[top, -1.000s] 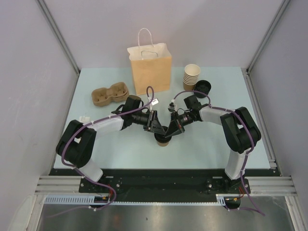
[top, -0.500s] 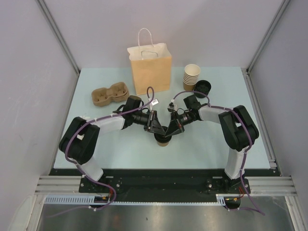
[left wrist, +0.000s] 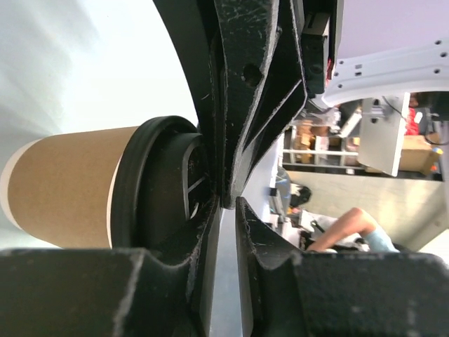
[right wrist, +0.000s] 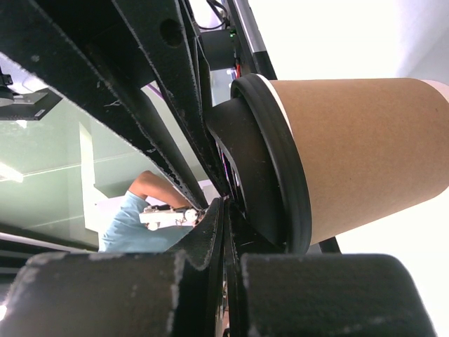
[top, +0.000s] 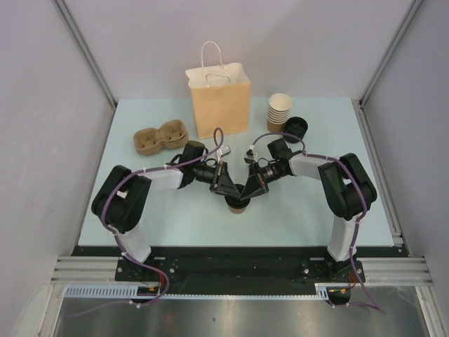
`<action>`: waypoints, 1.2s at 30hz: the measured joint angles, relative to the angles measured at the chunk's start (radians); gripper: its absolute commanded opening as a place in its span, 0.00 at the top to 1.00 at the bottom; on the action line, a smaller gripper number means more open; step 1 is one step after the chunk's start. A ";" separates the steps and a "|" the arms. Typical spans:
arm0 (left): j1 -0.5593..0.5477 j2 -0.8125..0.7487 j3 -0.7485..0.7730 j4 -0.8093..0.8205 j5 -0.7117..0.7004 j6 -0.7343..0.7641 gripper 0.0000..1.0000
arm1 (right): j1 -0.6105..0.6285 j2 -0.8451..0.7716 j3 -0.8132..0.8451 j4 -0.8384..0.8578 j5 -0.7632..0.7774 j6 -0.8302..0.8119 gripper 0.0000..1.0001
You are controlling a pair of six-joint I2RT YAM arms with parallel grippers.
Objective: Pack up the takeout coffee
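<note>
- Takeout coffee (top: 240,205): tapered cup of matte brown kraft paper, capped by a round black plastic lid (left wrist: 151,189) with a raised rim.
- Stands upright on the pale, smooth table (top: 168,210), centre front, under both claws.
- Left gripper (left wrist: 226,210): scuffed black fingers a slim gap apart, tips at the lid; cannot tell whether clamped.
- Right gripper (right wrist: 223,203): fingers pressed together, tips against the lid.

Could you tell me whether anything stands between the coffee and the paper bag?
Only the robot's own left pincer and right pincer, meeting atop the coffee on its bag side. Nothing loose lies between it and the bag.
</note>
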 measured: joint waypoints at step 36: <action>-0.005 -0.156 0.019 -0.085 -0.060 0.044 0.66 | 0.040 -0.143 0.000 0.048 0.091 0.053 0.88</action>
